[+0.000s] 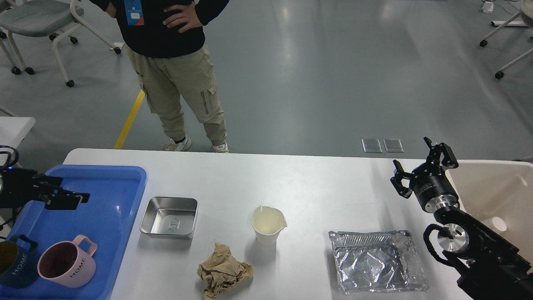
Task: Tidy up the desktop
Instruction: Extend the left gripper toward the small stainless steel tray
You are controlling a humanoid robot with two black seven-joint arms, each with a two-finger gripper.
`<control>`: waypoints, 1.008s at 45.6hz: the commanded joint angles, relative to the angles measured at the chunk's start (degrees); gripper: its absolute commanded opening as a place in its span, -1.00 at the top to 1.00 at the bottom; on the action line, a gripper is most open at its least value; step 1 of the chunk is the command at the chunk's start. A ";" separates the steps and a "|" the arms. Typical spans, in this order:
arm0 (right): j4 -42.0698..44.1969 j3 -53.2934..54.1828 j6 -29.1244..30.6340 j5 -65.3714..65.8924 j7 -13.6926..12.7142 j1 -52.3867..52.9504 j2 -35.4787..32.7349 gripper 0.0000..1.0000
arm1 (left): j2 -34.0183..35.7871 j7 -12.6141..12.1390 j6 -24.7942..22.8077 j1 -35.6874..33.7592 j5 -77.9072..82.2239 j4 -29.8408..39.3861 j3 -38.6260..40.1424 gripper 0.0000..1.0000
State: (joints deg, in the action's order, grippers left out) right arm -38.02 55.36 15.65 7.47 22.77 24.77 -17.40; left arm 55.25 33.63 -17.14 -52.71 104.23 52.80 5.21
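Note:
The white desktop [316, 183] holds a square steel dish [168, 216], a white paper cup [268, 225], a crumpled brown paper [225, 271] and a flattened foil container [377, 260]. My left gripper [68, 200] reaches in from the left over the blue tray [108, 187]. It is dark and its fingers cannot be told apart. My right gripper [419, 162] is open and empty. It is raised over the desktop's right end, next to the beige bin [495, 187] and behind the foil container.
A pink mug [66, 262] and a dark teal mug [14, 266] stand in the blue tray's near end. A person [170, 62] stands at the desktop's far edge. Wheeled chairs are on the floor behind. A small white item lies in the bin.

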 commanded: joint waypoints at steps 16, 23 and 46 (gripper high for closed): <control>-0.13 0.01 0.00 0.00 0.00 -0.60 0.34 -1.00 | -12.70 -1.29 -4.66 0.94 -9.48 -8.14 -0.20 -0.92; -0.13 0.01 0.00 0.00 0.00 -0.60 0.26 -1.00 | -16.31 -1.20 -4.92 1.99 -10.98 -10.34 -0.02 -0.92; -0.13 0.10 0.00 0.00 0.00 -0.60 0.08 -1.00 | -17.28 -3.83 -4.92 8.06 -17.83 -17.73 0.06 -0.92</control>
State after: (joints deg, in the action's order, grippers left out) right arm -38.17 55.46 15.65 7.47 22.76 24.14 -17.22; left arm 38.14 30.45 -22.06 -45.00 87.17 36.39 5.19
